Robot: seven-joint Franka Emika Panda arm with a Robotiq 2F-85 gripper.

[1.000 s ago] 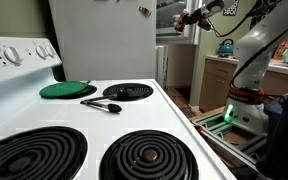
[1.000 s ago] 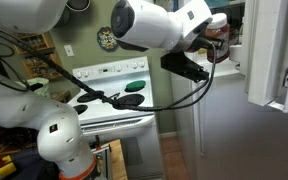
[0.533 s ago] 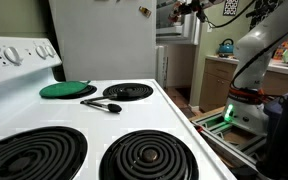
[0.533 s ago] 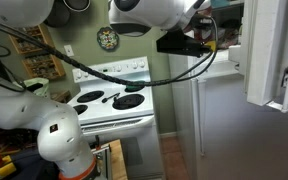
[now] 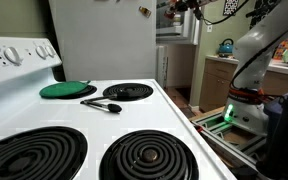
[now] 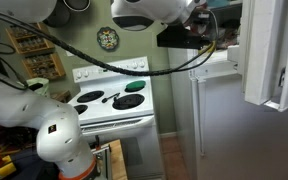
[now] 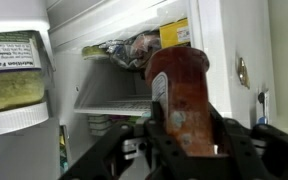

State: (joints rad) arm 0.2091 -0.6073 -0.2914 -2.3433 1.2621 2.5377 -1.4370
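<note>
In the wrist view, a labelled tub (image 7: pixel 9 80) fills the far left of the frame; at upper centre a crumpled bag (image 7: pixel 132 48) and a yellow box (image 7: pixel 176 33) lie on a shelf (image 7: pixel 109 102) of the open compartment; just right of centre the red sauce bottle (image 7: pixel 182 90) stands upright, near the lens; the gripper (image 7: pixel 187 142) at bottom centre is clamped on the bottle's lower body from both sides.

Three bare coil burners (image 5: pixel 147 157) showed on one stove (image 5: pixel 176 112), with one green lid (image 5: pixel 67 89) and one black utensil (image 5: pixel 102 104) at centre left. One red bottle (image 7: pixel 181 95) filled the wrist view's middle.
</note>
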